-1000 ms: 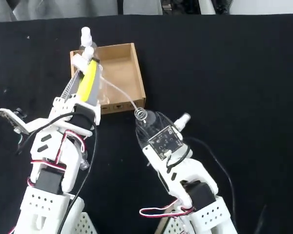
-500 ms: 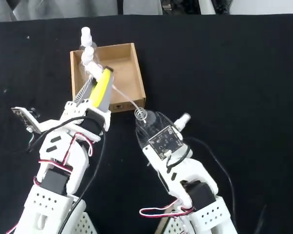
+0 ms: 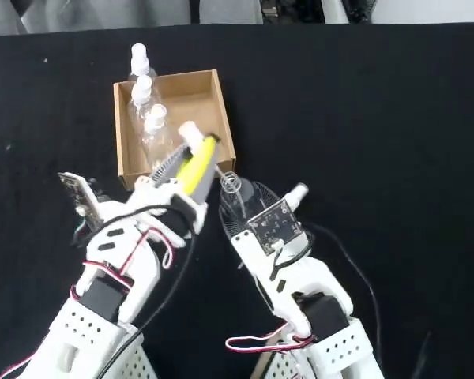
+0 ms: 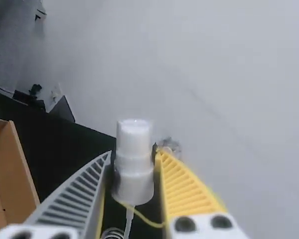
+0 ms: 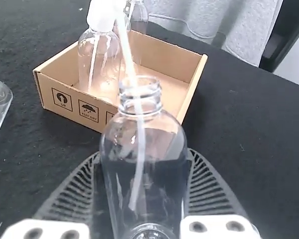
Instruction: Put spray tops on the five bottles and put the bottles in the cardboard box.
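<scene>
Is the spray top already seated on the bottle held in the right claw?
No; the bottle has a bare neck, with only the tube of the spray top inside.

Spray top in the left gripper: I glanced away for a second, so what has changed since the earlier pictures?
The left gripper, shut on the spray top, swung from above the cardboard box toward the bottle held in the right gripper; its tube runs into the bottle's neck. The right gripper, its bottle and the box stayed put.
</scene>
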Robot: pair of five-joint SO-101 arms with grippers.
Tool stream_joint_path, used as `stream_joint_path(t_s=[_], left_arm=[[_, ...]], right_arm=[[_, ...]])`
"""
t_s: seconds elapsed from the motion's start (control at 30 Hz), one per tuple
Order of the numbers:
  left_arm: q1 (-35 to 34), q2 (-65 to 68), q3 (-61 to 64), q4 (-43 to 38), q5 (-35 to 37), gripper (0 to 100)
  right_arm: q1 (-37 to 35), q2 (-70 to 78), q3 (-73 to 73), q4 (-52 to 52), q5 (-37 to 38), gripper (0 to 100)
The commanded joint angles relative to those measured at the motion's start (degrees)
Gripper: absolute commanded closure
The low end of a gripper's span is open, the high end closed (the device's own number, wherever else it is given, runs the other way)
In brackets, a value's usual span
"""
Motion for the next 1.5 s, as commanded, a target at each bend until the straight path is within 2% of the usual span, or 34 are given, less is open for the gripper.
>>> stream_joint_path(t_s=[0.0,0.3,0.37,0.53,0.63,0.87,1.3,1.47], left_arm=[[2.68,-0.35,-0.66,-1.23,-0.88,97],[3.03,-0.26,0.31,-1.14,-4.57,96],[3.91,-0.26,0.4,-0.62,-6.33,91],[4.44,-0.35,-3.65,9.58,-3.96,79],[4.09,-0.35,-5.58,12.92,-3.69,79],[4.0,-0.88,-6.2,13.1,-3.52,79],[-7.96,-0.97,-10.15,12.84,5.71,79],[-10.86,-0.97,-10.95,12.84,5.89,79]], right_arm=[[-0.44,-5.67,-0.84,-1.67,-0.7,91.7],[-0.35,-5.67,-0.84,-1.67,-0.7,91.7],[-0.35,-5.67,-0.84,-1.67,-0.7,91.7],[-0.35,-5.67,-0.57,-1.49,-0.7,91.7],[-0.35,-5.67,-0.66,-1.49,-0.7,91.7],[-0.35,-5.67,-0.48,-1.67,-0.7,91.7],[-0.35,-5.67,-0.4,-1.67,-0.7,91.7],[-0.35,-5.67,-0.4,-1.49,-0.7,91.7]])
